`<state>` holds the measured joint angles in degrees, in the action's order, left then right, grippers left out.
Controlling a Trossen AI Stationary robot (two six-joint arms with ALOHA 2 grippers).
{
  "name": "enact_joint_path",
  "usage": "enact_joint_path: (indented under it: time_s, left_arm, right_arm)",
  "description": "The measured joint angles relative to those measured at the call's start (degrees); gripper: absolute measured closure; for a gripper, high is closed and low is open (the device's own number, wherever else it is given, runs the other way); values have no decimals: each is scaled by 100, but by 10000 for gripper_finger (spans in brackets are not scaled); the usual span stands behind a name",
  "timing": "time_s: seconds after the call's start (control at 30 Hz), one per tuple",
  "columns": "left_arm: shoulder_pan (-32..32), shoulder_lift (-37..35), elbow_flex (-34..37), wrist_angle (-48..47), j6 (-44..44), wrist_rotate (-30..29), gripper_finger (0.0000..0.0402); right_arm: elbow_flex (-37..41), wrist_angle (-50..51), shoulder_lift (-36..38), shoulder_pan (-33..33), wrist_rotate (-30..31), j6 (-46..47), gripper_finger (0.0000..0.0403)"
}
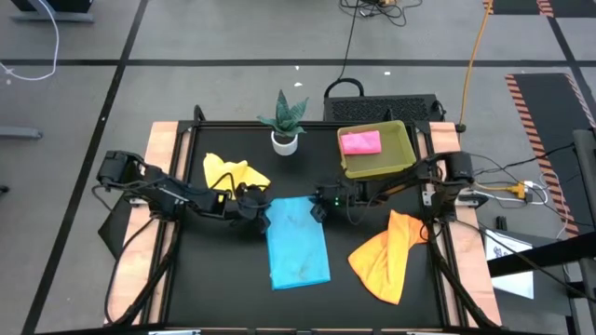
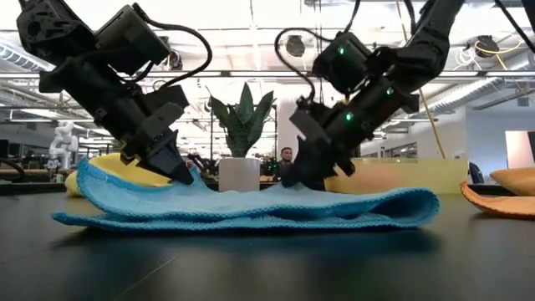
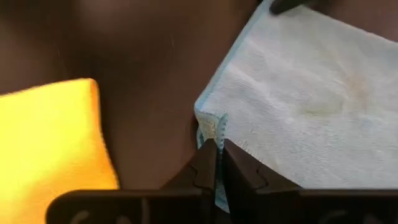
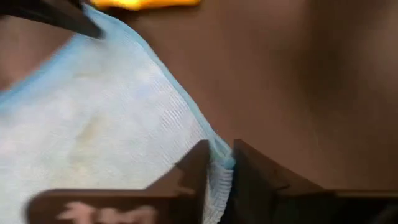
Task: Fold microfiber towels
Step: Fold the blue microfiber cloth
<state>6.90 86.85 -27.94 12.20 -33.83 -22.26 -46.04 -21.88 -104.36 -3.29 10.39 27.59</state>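
2 far corners of light blue microfiber towel (image 1: 298, 244) pinched: left gripper (image 1: 260, 210) pressed together on left corner, right gripper (image 1: 315, 211) nipping right corner; long axis running from grippers toward table's near edge, mid-table, both arms equally near

One towel (image 1: 298, 244) lay between both grippers' jaws, its far corners inside them; a tray (image 1: 403, 160) sat beyond the right gripper (image 1: 319, 207).
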Motion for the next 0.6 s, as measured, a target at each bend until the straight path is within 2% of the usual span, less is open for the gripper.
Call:
enact_joint_path:
  time_s: [0.07,0.13,0.23,0.47,0.6]
  left_arm:
    - [-14,-108,0,1,183,-204,389]
    - [-23,-229,1,87,417,-444,396]
    - [-28,-504,1,191,832,-704,391]
    - [326,-976,0,198,1607,-673,397]
    - [813,-961,0,117,1836,-630,389]
  right_arm:
    - [-2,-8,136,6,2,-231,373]
    - [-2,79,277,64,14,-531,394]
    - [0,132,549,274,185,-900,390]
    - [-2,463,1214,1244,1358,-1920,399]
    - [-2,496,1289,1908,1353,-2270,397]
